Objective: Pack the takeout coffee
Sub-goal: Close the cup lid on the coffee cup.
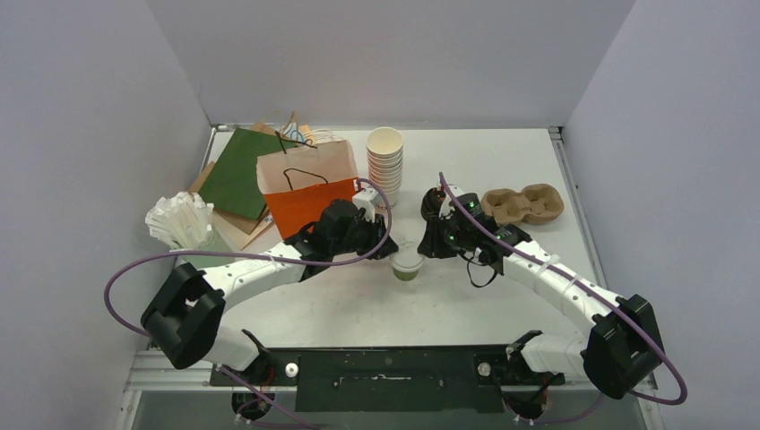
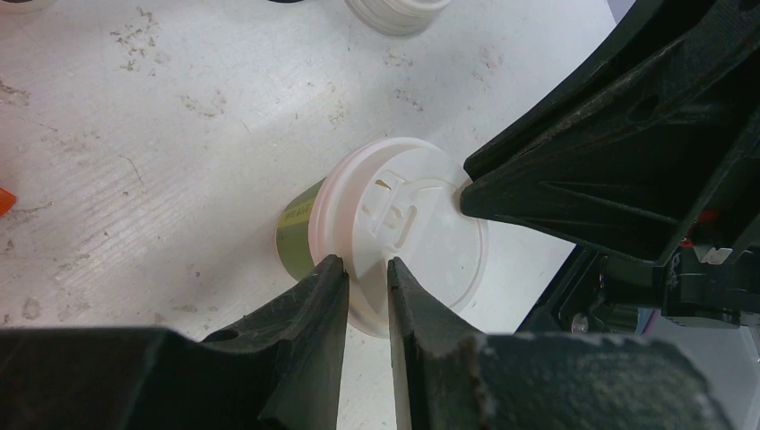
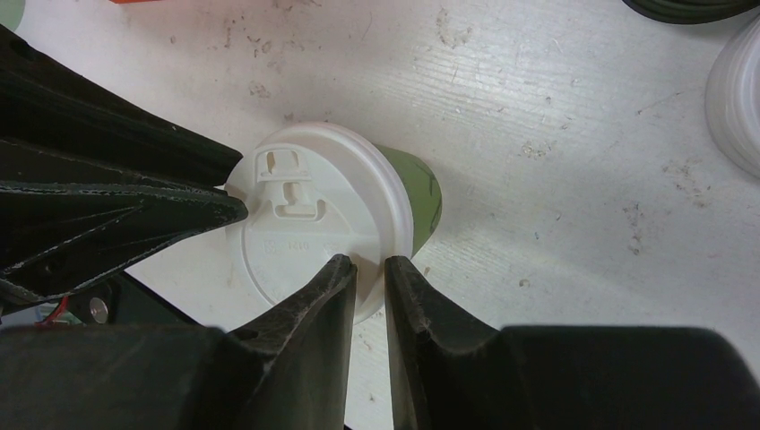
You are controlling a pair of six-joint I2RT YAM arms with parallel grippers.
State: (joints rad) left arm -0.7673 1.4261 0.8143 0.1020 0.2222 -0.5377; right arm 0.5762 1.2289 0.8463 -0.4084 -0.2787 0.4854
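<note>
Coffee stands upright in the middle of the table, between the two grippers: a green cup under a white lid. Left gripper reaches in from one side, its fingers narrowly apart over the lid's rim and clasping nothing. Right gripper does the same from the opposite side. Whether either touches the lid I cannot tell. Between them they crowd the coffee closely. Behind stand a cup stack, an orange bag, a brown bag and a green bag. A cardboard carrier lies at right, straws at left. Spare white lids lie near.
</note>
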